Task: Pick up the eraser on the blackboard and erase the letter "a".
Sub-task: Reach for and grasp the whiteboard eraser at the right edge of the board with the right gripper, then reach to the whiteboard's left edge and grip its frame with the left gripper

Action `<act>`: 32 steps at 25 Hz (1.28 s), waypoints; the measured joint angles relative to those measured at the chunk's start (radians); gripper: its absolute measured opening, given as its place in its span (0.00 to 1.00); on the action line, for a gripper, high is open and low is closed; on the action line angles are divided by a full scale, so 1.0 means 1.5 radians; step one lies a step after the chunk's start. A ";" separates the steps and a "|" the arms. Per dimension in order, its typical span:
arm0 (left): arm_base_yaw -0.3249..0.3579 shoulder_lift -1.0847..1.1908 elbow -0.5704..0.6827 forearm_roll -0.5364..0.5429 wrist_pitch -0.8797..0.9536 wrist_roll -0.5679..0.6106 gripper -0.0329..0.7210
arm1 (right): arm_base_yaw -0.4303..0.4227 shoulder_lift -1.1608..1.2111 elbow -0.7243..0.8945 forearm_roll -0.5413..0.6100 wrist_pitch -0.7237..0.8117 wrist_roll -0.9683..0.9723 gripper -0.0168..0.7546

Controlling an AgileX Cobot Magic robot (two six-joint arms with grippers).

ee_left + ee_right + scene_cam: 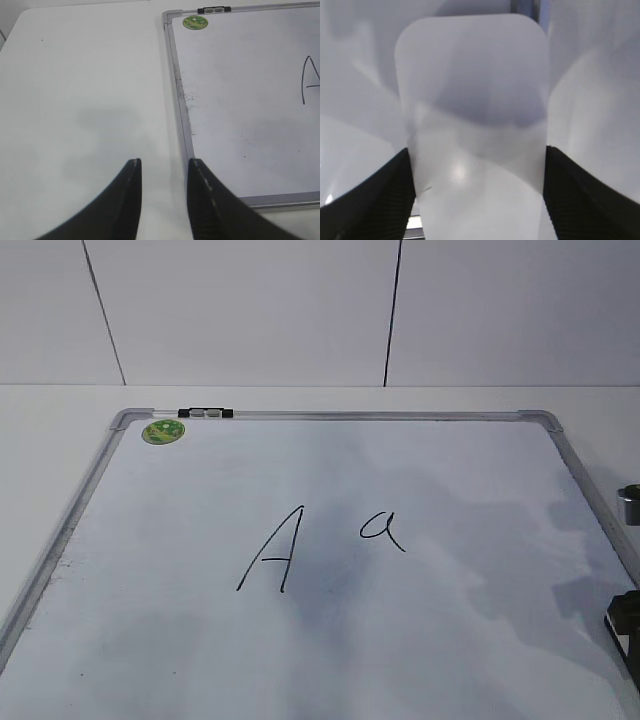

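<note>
The white eraser [472, 85] fills the right wrist view, and my right gripper [477, 152] is shut on it, one black finger against each long side. In the exterior view that gripper [627, 625] shows only at the far right edge, over the board's right side. The blackboard [180, 540] is a white board in a silver frame. The small letter "a" [382, 529] is at its middle, left of the right gripper. My left gripper [164, 162] is open and empty over the bare table, just left of the board's left frame [181, 100].
A larger capital "A" [272, 552] stands left of the "a". A round green magnet [163, 431] sits in the board's far left corner, next to a small black and grey clip [205, 413] on the top frame. A tiled wall rises behind the table.
</note>
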 joint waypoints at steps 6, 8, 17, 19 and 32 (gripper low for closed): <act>0.000 0.000 0.000 0.000 0.000 0.000 0.35 | 0.000 0.000 0.000 0.000 0.000 0.000 0.80; 0.000 0.000 0.000 0.000 0.000 0.000 0.35 | 0.000 0.000 0.000 0.000 0.000 0.000 0.80; 0.000 0.000 0.000 0.000 0.000 0.000 0.36 | 0.000 0.000 0.000 -0.001 -0.003 -0.001 0.75; 0.000 0.000 0.000 0.000 0.000 0.000 0.36 | 0.000 0.000 0.000 -0.001 -0.004 -0.001 0.75; 0.000 0.000 0.000 0.000 0.000 0.000 0.36 | 0.000 0.000 -0.001 -0.001 -0.005 0.003 0.75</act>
